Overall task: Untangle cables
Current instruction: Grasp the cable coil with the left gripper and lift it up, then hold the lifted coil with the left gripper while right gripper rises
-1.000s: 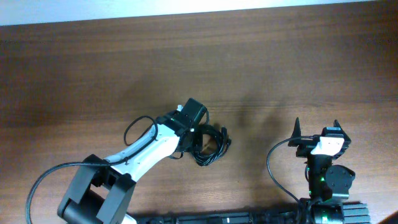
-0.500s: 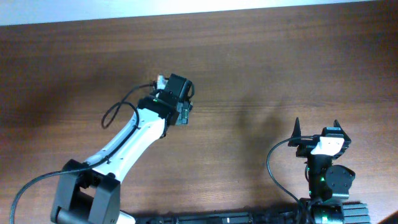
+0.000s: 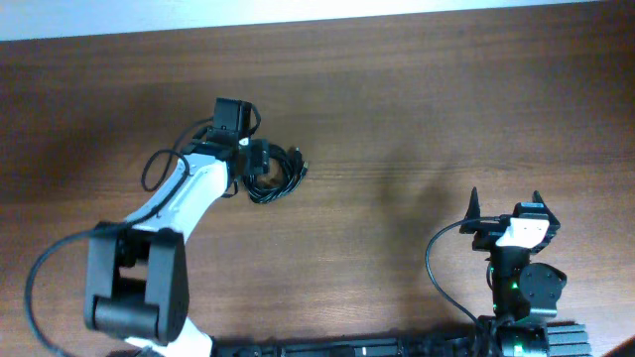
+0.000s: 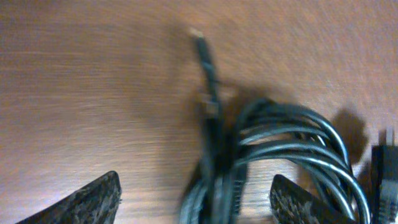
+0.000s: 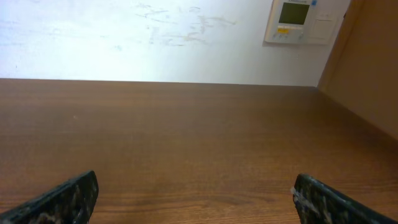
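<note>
left claw (image 4: 196,205): fingers apart, straddling the cables (image 4: 280,149); neither finger visibly presses on them. the cables are a loose black coil lying on the desk (image 3: 397,99), left of centre. one plug end (image 4: 198,32) sticks out straight, away from the loops. right claw (image 3: 504,201): fingers spread wide, at the desk's near right side, well apart from the coil.

Left end effector (image 3: 262,167) spread; right end effector (image 3: 504,206) spread.

One cable bundle (image 3: 274,175), two arms (image 3: 184,203) (image 3: 516,260), one table (image 3: 446,99), one wall panel (image 5: 297,18)
</note>
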### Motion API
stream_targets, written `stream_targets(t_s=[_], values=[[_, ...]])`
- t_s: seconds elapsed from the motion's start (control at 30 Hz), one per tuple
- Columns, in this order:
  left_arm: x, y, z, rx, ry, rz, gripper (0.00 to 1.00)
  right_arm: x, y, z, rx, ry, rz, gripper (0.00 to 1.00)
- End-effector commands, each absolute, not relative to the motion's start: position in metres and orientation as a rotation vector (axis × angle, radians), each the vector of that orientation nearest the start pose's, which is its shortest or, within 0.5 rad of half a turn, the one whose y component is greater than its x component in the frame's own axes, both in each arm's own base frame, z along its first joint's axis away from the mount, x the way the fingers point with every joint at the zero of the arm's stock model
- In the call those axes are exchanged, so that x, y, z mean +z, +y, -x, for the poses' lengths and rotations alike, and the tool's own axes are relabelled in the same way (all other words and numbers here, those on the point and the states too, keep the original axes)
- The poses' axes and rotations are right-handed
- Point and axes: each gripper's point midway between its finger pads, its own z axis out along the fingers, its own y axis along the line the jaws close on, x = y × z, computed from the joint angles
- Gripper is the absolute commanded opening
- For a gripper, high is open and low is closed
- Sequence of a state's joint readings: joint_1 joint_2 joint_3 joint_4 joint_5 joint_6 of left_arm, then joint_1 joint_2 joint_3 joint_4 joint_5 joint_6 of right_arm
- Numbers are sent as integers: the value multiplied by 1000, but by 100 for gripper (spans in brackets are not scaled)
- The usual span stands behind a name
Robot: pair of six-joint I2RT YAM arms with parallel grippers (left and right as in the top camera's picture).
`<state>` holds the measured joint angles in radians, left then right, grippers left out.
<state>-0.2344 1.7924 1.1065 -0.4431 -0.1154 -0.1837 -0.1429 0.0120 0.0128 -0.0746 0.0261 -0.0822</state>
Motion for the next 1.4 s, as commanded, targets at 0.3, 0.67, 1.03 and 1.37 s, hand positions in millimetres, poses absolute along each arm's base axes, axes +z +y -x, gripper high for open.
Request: stream_targets(t_s=[0.3, 0.67, 1.03, 1.37], values=[[39, -111, -347, -289, 2938, 800, 5, 156, -40, -243, -196, 1652, -73, 99], [94, -119, -391, -53, 2617, -870, 89, 156, -40, -243, -196, 1652, -73, 99], [28, -135, -359, -274, 2790, -998, 73, 156, -40, -243, -196, 1652, -73, 98], [7, -124, -366, -184, 2811, -760, 0, 156, -40, -243, -196, 1652, -73, 98]])
